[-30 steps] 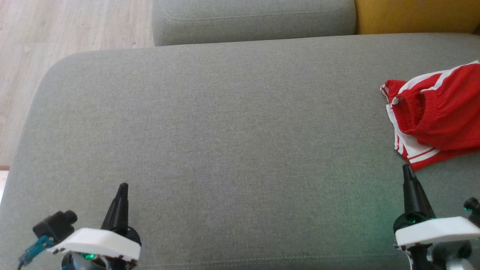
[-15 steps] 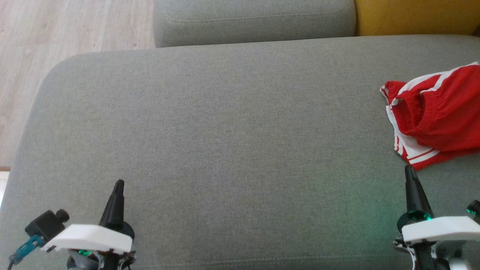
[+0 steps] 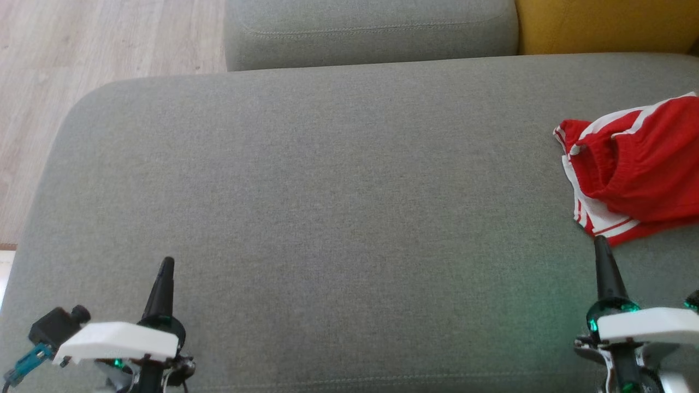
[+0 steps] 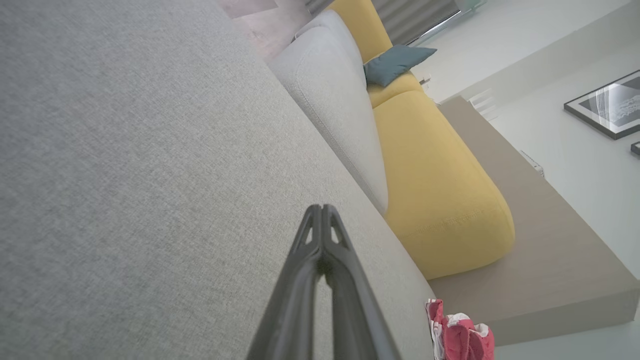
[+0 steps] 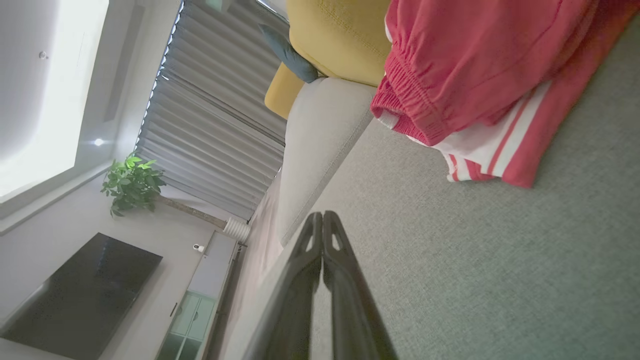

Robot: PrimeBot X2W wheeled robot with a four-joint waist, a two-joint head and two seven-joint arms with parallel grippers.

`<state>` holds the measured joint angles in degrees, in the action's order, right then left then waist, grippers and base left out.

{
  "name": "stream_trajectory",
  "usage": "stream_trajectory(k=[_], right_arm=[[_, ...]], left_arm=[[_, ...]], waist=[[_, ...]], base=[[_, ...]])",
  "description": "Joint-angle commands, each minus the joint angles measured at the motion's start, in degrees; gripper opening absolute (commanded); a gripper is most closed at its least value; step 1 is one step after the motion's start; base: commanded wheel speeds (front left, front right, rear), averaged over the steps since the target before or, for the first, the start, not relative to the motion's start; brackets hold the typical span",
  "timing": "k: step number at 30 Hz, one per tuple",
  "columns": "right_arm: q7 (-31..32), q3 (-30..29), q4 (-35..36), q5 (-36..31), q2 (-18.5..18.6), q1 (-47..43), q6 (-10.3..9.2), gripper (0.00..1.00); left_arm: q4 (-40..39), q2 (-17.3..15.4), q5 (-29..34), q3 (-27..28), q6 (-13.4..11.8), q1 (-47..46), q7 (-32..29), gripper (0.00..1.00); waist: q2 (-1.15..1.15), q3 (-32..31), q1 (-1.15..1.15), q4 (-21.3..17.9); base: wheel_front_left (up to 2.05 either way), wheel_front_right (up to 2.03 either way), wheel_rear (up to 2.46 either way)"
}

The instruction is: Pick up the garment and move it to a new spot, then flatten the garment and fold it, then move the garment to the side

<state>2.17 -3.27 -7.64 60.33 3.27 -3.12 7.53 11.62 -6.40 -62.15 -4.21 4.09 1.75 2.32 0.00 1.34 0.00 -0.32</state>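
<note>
Grey sofa seat (image 3: 338,191), wood floor (image 3: 82,43) past its far left corner. Right hand (image 3: 600,241) low right, fingers pressed together, gripping nothing. Its tip is just beside the garment (image 3: 639,169), contact unclear. Garment is red with white stripes, crumpled on the seat's right side. Left hand (image 3: 166,263) low left, also closed and empty, well apart from garment.

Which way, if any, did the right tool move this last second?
Yes: right tool edged forward, closing the small gap to the near hem of the garment.
</note>
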Motion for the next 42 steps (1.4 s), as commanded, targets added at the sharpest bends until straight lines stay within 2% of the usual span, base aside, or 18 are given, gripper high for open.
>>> stream_trajectory(k=[1,42], right_arm=[[0.28,0.44,1.54,1.71,1.22,3.2,-0.03,0.0],[2.12,-0.71,-5.13,29.22,1.29,8.25,-0.04,0.0]], left_arm=[[-1.36,-0.24,-1.42,2.18,0.62,-3.37,-0.39,0.0],[1.82,1.89,-27.2,8.0,3.0,-7.16,-6.4,0.0]], waist=[[0.0,-0.03,0.0,0.01],[0.0,-1.0,0.0,0.28]], base=[[0.0,0.0,0.0],[0.0,0.0,0.0]])
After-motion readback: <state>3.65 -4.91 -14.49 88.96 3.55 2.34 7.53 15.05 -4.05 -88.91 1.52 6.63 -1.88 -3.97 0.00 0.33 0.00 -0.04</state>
